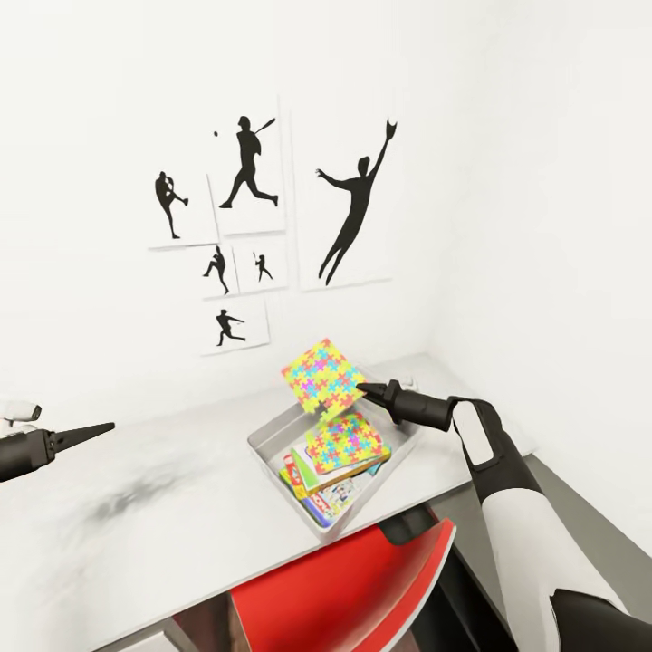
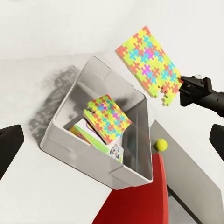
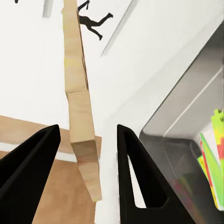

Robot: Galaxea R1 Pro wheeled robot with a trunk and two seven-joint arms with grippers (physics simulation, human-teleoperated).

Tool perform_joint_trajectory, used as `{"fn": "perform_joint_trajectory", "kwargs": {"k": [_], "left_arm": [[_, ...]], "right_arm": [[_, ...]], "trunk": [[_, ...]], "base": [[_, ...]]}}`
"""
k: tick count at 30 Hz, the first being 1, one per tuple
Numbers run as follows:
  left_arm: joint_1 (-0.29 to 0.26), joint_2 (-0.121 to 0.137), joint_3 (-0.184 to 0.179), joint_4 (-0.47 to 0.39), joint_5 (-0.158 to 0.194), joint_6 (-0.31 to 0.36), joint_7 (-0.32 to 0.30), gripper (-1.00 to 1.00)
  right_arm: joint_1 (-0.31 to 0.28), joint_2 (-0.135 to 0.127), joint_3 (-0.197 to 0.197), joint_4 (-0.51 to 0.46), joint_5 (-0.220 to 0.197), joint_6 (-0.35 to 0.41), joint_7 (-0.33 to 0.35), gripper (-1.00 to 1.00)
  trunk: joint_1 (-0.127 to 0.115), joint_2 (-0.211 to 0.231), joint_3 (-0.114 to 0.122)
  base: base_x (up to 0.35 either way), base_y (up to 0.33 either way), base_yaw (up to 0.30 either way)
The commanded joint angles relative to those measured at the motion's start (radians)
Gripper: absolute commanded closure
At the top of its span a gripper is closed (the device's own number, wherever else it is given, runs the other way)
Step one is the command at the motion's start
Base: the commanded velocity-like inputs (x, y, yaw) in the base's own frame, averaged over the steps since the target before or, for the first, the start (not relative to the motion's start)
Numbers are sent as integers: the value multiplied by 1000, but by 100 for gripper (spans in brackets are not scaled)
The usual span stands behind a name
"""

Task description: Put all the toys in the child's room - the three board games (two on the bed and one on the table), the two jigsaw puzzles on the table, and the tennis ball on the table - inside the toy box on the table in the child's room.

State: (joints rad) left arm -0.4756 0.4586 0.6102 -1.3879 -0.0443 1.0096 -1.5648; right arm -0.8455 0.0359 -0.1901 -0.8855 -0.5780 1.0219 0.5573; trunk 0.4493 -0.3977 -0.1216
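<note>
The light grey toy box (image 1: 268, 436) stands on the table (image 1: 163, 525). Inside it lie board games (image 1: 328, 496) with one jigsaw puzzle (image 1: 347, 442) on top. The second jigsaw puzzle (image 1: 321, 376) hangs tilted in the air over the box's far side. My right gripper (image 1: 367, 389) is at its edge. In the right wrist view this puzzle (image 3: 83, 140) shows edge-on between the open fingers (image 3: 140, 177), touching neither. My left gripper (image 1: 100, 427) hovers open to the left of the box. The tennis ball (image 2: 161, 145) rests on a grey surface just past the box's corner.
A red chair (image 1: 362, 580) is pushed under the table's front edge below the box. White walls with black baseball silhouettes (image 1: 249, 163) close the back and right. The tabletop left of the box lies bare under my left gripper.
</note>
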Motion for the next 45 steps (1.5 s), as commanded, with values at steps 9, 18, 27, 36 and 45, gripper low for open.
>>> {"fn": "perform_joint_trajectory", "kwargs": {"k": [9,18,27,36,45], "left_arm": [[-1,0,-1,0,-5,10,-6,-100],[-1,0,-1,0,-7,9,-6,-100],[-1,-1,-2,0,-8,9,-6,-100],[0,-3,-4,0,-10,9,-6,-100],[0,-23,-6,0,-12,-8,-6,-100]], "right_arm": [[-22,-12,-7,121,5,4,-65,100],[-62,-10,-5,295,13,-73,-113,100],[-70,-11,2,361,20,-105,-124,100],[-70,-13,6,359,21,-108,-125,100],[-70,-14,5,362,22,-171,-126,100]], "trunk": [[1,-2,-2],[1,-2,-2],[1,-2,-2],[1,-2,-2],[1,-2,-15]], "base": [[9,0,-4],[0,0,0],[0,0,0],[0,0,0],[0,0,0]]}}
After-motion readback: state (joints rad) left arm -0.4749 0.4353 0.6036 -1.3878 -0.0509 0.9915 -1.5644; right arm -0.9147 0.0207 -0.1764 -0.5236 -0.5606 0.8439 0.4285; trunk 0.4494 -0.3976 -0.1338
